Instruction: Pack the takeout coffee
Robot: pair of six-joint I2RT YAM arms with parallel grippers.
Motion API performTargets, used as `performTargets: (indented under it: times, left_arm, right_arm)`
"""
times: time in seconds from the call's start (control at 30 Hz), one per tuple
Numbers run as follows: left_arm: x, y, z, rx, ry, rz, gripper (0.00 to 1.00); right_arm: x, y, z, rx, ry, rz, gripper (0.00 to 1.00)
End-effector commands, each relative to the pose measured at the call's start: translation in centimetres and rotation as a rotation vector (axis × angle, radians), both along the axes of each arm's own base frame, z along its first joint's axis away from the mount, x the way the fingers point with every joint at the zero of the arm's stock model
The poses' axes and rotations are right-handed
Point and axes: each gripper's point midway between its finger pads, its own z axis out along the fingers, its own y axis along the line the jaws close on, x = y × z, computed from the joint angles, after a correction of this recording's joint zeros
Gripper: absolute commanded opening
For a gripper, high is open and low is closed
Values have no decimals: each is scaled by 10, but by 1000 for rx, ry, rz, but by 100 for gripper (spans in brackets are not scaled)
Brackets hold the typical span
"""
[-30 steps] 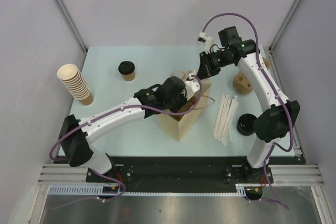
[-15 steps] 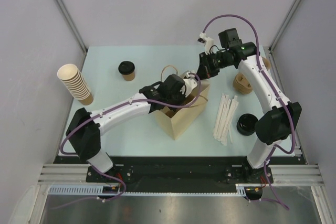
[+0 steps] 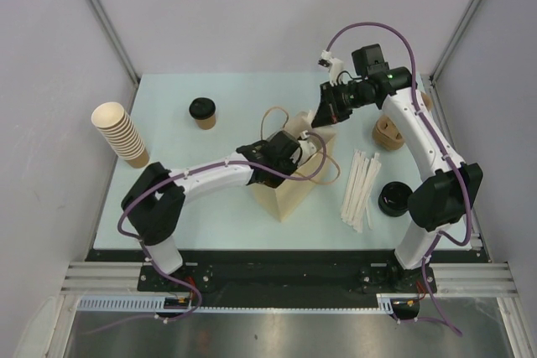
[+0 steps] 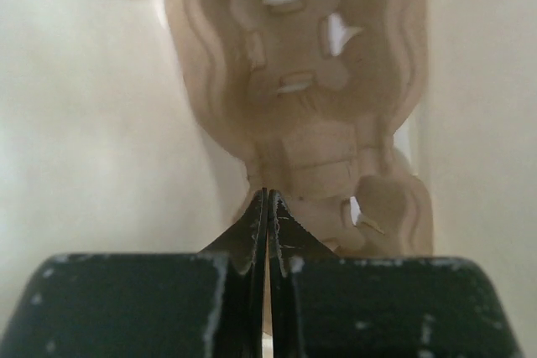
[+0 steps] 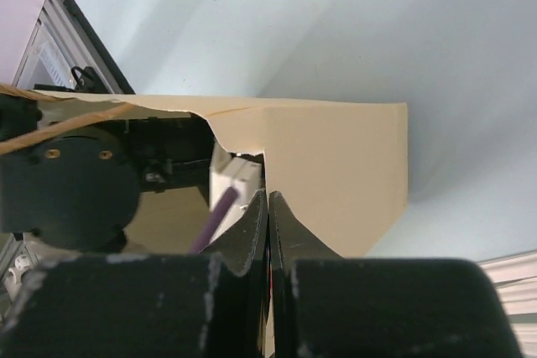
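left gripper [image 4: 267, 205] clenched on nothing, above tray [image 4: 312, 81]. tray is down inside bag [image 3: 289, 194], long axis straight ahead of the fingers. right gripper [image 5: 267, 207] pinches bag rim. cup [image 3: 202, 112] well left of bag, left gripper's side.

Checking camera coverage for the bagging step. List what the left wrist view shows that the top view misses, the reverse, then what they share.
Left wrist only: the cup tray inside the paper bag, its moulded holes facing the camera, the left gripper shut and empty above it. Top only: the right gripper pinching the bag's rim, the stack of cups, the lidded cup, the white sticks, the black lids. Both: the bag, its inside from the wrist, its outside from above.
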Motion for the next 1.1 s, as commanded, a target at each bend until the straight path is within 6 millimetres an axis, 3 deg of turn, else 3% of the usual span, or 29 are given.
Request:
performTargets:
  times: [0.0, 0.23, 0.7, 1.07]
  left_arm:
    - [3, 4, -18, 41, 26, -13, 0]
    - [-4, 7, -41, 102, 120, -23, 0]
    - [-16, 7, -54, 113, 241, -30, 0]
    - [-23, 28, -91, 172, 327, -8, 0]
  right_arm:
    - [-4, -2, 28, 38, -94, 13, 0]
    - [-4, -5, 28, 31, -111, 27, 0]
    - [2, -13, 27, 44, -117, 25, 0]
    - [6, -15, 26, 49, -122, 34, 0]
